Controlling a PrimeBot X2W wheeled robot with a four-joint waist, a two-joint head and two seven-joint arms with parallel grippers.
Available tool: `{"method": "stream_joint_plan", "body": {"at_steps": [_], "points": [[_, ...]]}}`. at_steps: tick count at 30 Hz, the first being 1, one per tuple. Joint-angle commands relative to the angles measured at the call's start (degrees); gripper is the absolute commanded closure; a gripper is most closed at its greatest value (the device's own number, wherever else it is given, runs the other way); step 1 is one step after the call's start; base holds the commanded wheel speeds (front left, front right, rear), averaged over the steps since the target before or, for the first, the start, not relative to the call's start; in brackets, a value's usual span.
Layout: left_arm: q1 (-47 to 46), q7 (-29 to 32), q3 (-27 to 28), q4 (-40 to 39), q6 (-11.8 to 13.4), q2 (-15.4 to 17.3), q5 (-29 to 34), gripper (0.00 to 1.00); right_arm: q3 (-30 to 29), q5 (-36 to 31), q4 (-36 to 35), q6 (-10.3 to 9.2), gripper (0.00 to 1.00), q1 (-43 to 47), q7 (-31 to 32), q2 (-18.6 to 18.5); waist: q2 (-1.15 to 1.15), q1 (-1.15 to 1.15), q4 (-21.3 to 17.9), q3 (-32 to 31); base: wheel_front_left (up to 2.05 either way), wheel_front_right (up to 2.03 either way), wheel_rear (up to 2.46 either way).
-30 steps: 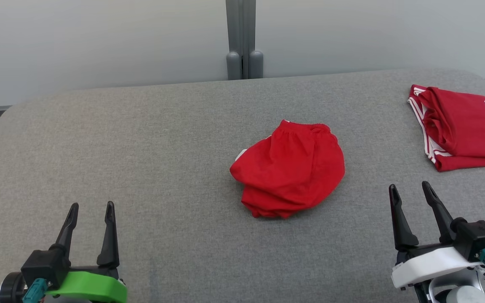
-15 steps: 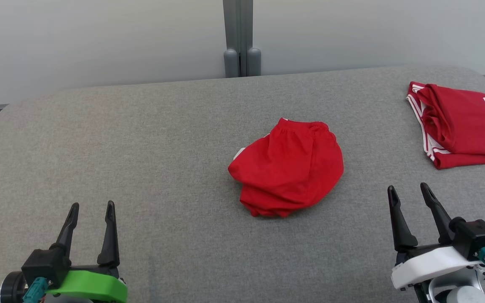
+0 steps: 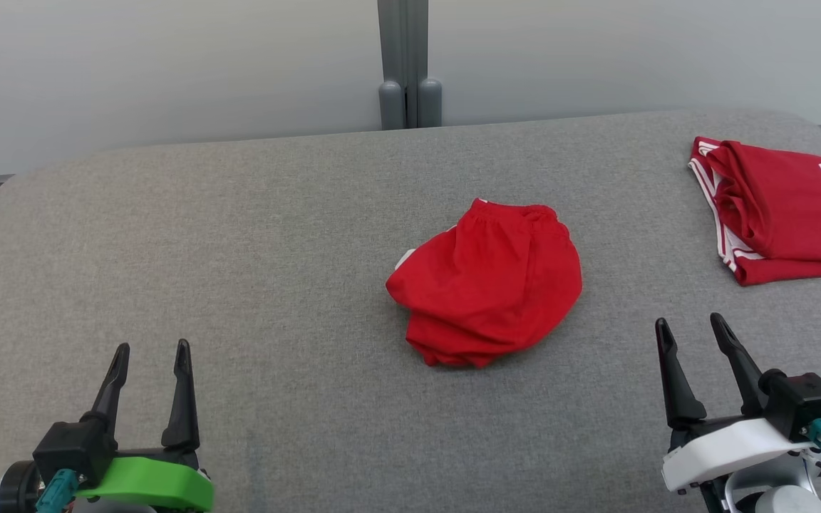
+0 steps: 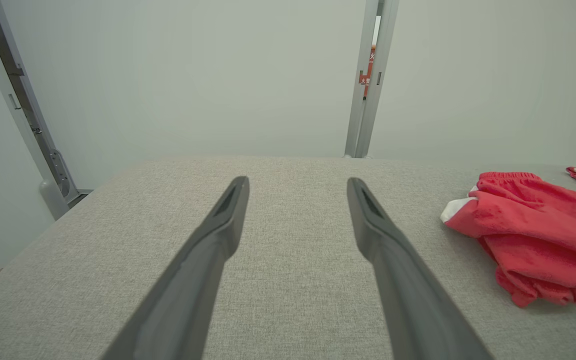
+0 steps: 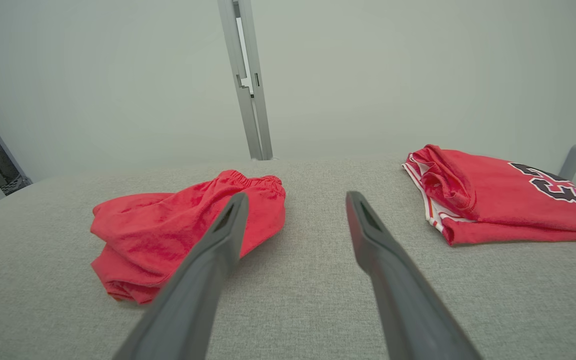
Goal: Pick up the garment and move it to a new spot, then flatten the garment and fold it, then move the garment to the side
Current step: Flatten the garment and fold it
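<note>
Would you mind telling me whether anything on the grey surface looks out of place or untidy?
The red shorts lie crumpled in a heap at the centre, a white bit poking out at one edge, unlike the folded red jersey at the far right. The left gripper and right gripper are open, touching neither.

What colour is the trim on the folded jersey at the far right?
White stripes along the red folded jersey, clearest in the right wrist view.
</note>
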Motion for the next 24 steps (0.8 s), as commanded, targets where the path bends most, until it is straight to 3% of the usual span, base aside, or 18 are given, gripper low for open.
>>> {"method": "stream_joint_plan", "body": {"at_steps": [1, 9, 18, 24], "points": [[-0.7, 0.0, 0.3, 0.1, -0.3, -0.1, 0.6, 0.00, -0.1, 0.3, 0.3, -0.10, 0.00, 0.1, -0.2, -0.3, 0.00, 0.00, 0.0, 0.0, 0.00, 0.00, 0.00], [-1.9, 0.0, 0.2, 0.1, -0.4, -0.5, 0.9, 0.00, 2.4, -0.1, 2.0, -0.10, 0.00, -5.2, 0.3, -2.0, 0.00, 0.00, 0.8, 1.5, 0.00, 0.00, 0.00], [-4.9, 0.0, -0.6, 0.4, -0.8, -1.5, 1.8, 0.00, 8.4, -1.8, 7.0, -0.11, 0.00, -20.3, 5.3, -6.4, 0.00, 0.00, 3.4, 6.1, 0.00, 0.00, 0.00], [-7.7, 0.0, -1.4, 1.1, -1.4, -2.6, 2.4, 0.00, 12.1, -1.1, 14.2, -0.11, 0.00, -30.5, 8.0, -8.9, 0.00, 0.00, 6.1, 9.4, 0.00, 0.00, 0.00]]}}
